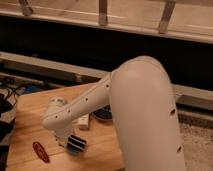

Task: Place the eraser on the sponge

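Observation:
My gripper (75, 144) hangs low over the wooden table (30, 120), near its front edge, at the end of the white arm (145, 115). A small white block (83, 121), possibly the eraser, lies on the table just behind the gripper and apart from it. A dark blue rounded thing (103, 114) sits to the right of that block, half hidden by the arm; I cannot tell whether it is the sponge. A black, white-striped block shows at the gripper's fingers.
A red oval object (41, 151) lies on the table to the left of the gripper. Dark cables and gear (7, 102) crowd the table's left edge. A dark counter wall with a rail (60, 62) runs behind. Speckled floor (197, 145) shows at right.

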`<state>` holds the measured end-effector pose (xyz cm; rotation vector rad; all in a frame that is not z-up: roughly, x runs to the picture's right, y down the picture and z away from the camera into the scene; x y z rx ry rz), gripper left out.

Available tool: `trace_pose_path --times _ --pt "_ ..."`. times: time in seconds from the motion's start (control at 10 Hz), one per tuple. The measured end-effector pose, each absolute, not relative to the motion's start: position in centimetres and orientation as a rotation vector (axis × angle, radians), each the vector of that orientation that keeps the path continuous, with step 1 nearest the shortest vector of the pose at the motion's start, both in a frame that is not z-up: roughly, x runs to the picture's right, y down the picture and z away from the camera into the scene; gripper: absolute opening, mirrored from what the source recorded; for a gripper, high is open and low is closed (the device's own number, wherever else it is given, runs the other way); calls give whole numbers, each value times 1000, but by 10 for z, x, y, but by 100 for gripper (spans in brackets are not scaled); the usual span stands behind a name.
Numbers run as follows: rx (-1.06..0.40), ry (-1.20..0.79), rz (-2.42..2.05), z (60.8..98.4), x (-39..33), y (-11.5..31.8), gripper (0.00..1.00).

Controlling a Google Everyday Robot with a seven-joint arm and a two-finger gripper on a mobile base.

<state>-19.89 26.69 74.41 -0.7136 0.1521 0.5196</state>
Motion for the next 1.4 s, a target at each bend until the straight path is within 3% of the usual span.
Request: trace_pose_path --times 1.4 --pt "-717 150 510 745 -198 271 22"
